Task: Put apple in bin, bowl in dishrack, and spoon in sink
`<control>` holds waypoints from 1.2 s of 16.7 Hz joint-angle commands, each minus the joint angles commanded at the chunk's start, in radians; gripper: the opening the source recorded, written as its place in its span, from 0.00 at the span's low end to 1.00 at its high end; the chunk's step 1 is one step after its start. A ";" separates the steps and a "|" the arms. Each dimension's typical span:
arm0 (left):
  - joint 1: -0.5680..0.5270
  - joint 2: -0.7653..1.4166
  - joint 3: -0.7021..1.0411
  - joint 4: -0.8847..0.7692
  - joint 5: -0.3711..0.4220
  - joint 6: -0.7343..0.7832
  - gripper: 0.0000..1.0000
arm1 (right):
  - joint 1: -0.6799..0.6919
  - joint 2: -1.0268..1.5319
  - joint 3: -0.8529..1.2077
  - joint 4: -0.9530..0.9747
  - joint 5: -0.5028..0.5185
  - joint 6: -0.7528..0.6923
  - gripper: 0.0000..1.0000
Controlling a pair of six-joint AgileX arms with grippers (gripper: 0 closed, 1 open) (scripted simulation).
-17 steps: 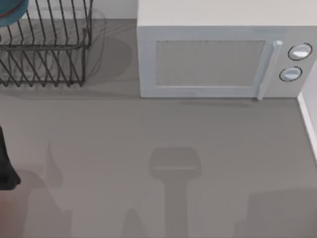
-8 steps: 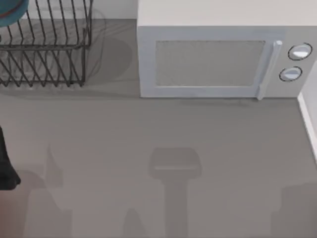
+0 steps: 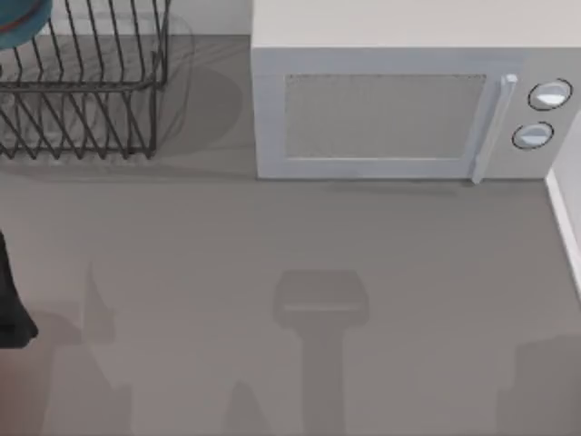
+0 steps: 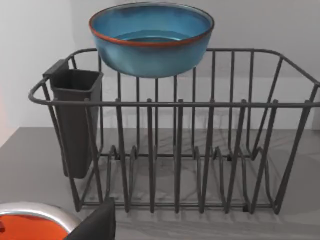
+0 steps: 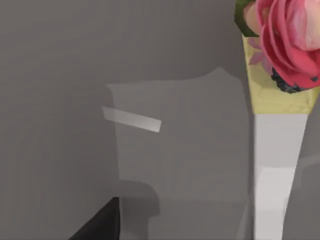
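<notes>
You are seeing the bowl (image 4: 151,39) sitting atop the dishrack (image 3: 82,86) (upper left), the microwave (image 3: 408,104) flanking it; both grippers' grip: cannot tell.

The middle and near stretch of the worktop (image 3: 300,245) lies bare and open to passage. Along the far edge stand the dishrack (image 3: 86,86) at left, the bowl (image 4: 151,37) resting on its top wires, and a white microwave (image 3: 399,109) at right. A dark arm part, probably the left arm's, edges in at the left border.
</notes>
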 joint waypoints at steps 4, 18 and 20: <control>0.000 0.000 0.000 0.000 0.000 0.000 1.00 | 0.000 0.000 0.000 0.000 0.000 0.000 0.40; 0.000 0.000 0.000 0.000 0.000 0.000 1.00 | -0.003 -0.073 0.042 -0.081 -0.009 -0.003 0.00; 0.000 0.000 0.000 0.000 0.000 0.000 1.00 | -0.004 -0.077 0.056 -0.097 -0.009 -0.004 0.00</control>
